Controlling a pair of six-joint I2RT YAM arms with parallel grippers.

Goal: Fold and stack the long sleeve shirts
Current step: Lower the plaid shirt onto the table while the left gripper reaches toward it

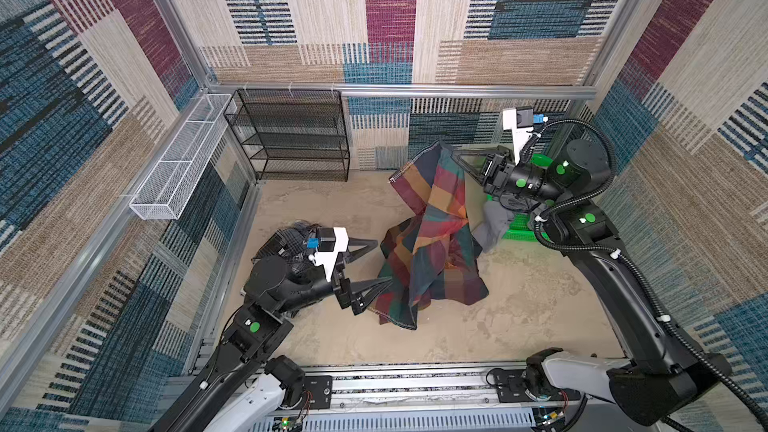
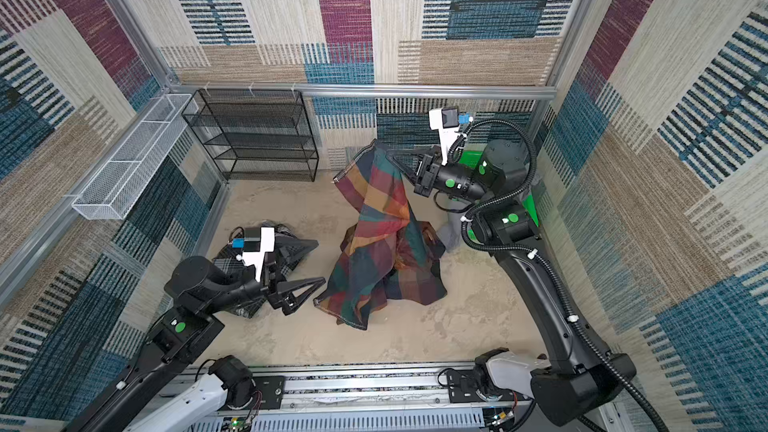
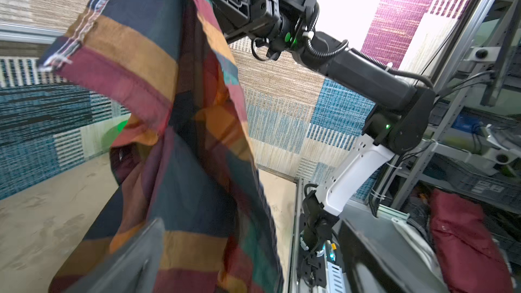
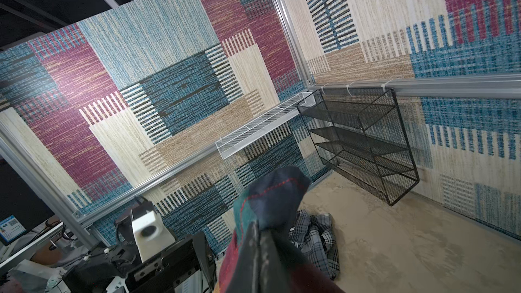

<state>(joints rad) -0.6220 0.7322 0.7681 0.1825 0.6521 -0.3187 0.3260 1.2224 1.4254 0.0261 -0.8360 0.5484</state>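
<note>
**A:** Where's the big plaid shirt (image 1: 432, 243) right now?

**B:** Middle of the frame in both top views, and half of it is in the air! The right tool (image 1: 449, 149) is clenched on a stitched hem corner in the upper middle, and the cloth drops away from there.

**A:** Which way does it run?

**B:** The long axis goes from that pinched corner straight down the frame to a crumpled heap on the desk (image 1: 519, 305) at centre. One pointed tail of hem aims at the lower edge. It's navy, orange, red and green checks, gathered narrow up high and spreading wide at the bottom.

**A:** And the left tool (image 1: 383, 261)?

**B:** It's released, with the fingers (image 1: 380, 283) spread wide and pointing right at the shirt's left edge, low and just beside it. Nothing sits between them. I cannot tell whether the lower one touches the cloth.

**A:** The second shirt?

**B:** The grey-black-white plaid shirt (image 4: 315, 238) lies bunched on the desk at centre left, mostly under the left arm. It's well apart from the black mesh rack (image 1: 291, 135) on the back wall, upper left of centre.
</note>
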